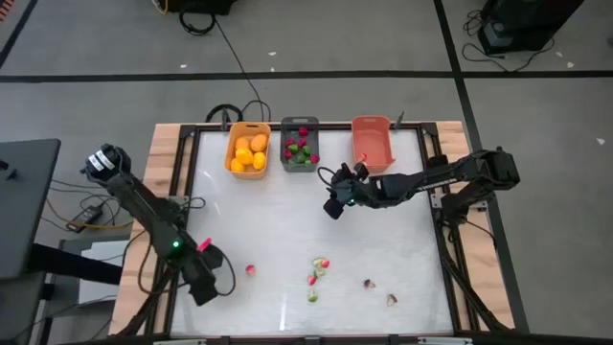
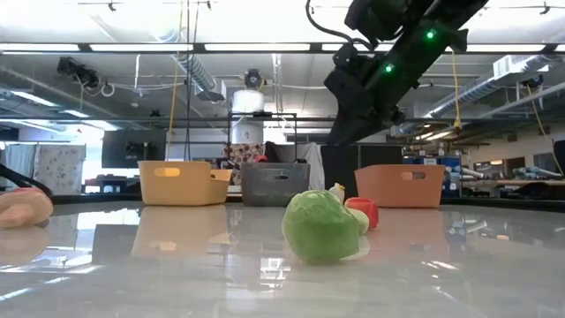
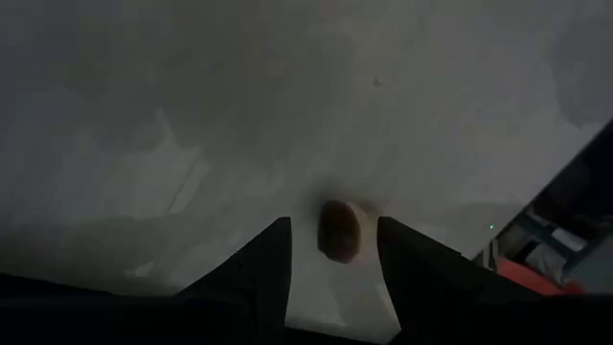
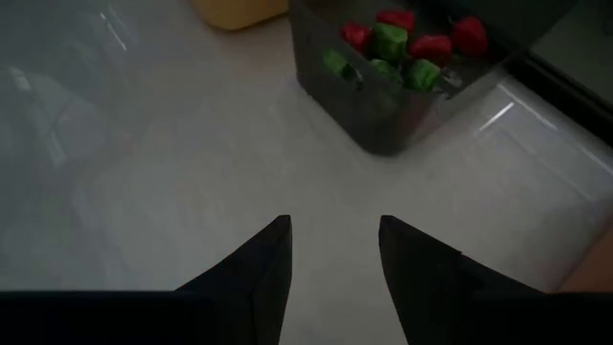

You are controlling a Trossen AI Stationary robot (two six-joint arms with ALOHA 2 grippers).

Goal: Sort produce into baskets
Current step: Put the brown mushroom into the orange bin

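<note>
Green toy cabbage (image 2: 320, 226) sits up front. Left gripper (image 3: 333, 251) spreads around a brown piece (image 3: 339, 230). Right gripper (image 4: 333, 251) spreads empty near grey basket (image 4: 383, 105).

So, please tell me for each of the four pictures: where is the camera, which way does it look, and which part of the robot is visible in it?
High view: above the table, looking straight down; both arms show.
Low view: table-top height, looking level at the three baskets; one arm overhead.
Left wrist view: looks down past left gripper, open, at a small piece.
Right wrist view: looks past right gripper, open, toward dark grey basket.
Shared: dark grey basket appears in all but the left wrist view.
</note>
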